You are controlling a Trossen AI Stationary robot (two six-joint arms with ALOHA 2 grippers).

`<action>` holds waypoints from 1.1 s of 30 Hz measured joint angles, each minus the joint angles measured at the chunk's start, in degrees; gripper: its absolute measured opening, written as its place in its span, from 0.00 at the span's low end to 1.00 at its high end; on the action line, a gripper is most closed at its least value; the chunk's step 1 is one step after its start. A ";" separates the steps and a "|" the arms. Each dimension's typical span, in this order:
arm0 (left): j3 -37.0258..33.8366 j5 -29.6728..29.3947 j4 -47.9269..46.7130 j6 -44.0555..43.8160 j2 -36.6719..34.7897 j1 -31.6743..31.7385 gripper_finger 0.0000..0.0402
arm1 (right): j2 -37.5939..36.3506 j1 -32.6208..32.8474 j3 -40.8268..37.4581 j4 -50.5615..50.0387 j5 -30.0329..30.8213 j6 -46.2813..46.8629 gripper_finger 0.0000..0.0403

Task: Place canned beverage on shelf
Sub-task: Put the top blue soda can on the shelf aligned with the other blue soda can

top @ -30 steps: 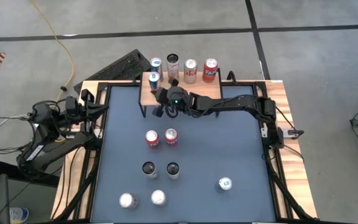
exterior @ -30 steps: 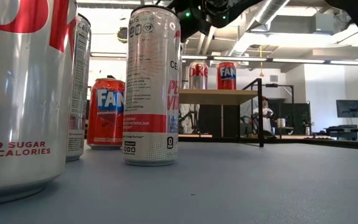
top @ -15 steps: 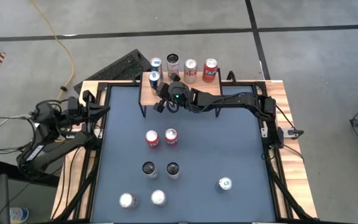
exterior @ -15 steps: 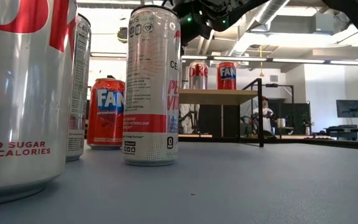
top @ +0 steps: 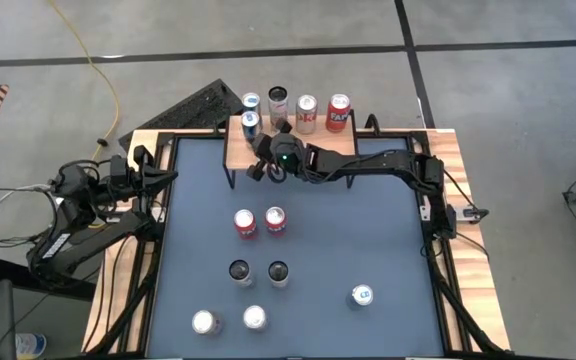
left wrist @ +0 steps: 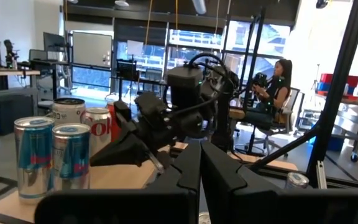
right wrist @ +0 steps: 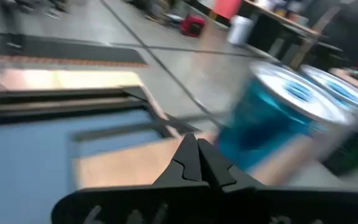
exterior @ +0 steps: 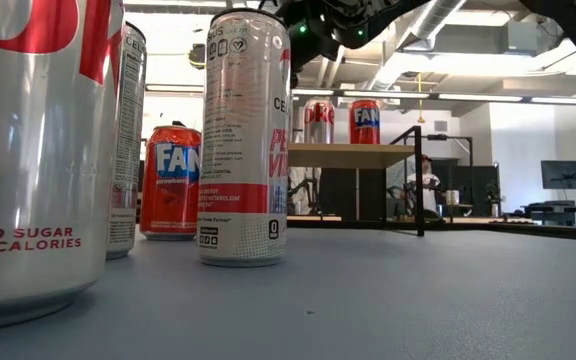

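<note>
Your right gripper (top: 260,160), fingers together and holding nothing, hangs over the shelf (top: 236,152), where five cans already stand, the blue can (top: 250,122) nearest. Your left gripper (left wrist: 199,163), also pinched together, waits far left of the shelf.

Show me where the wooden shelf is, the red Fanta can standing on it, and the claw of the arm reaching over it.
shelf (top: 236,151): high view, bare left part of its wooden top.
red Fanta can (top: 339,104): high view, its top.
right gripper (top: 258,155): high view, shut fingertips above the shelf.
</note>
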 joint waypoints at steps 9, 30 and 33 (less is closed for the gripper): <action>0.00 -0.11 0.00 1.29 0.00 0.02 0.00 | 0.78 -0.64 0.00 1.83 -2.31 0.07 0.00; 0.00 -0.29 -0.04 1.33 0.02 0.02 0.00 | 1.73 -2.90 0.00 2.44 -2.58 0.12 0.00; 0.00 -0.28 -0.04 1.51 0.02 0.02 0.00 | 1.73 -3.17 0.00 2.41 -3.12 0.11 0.00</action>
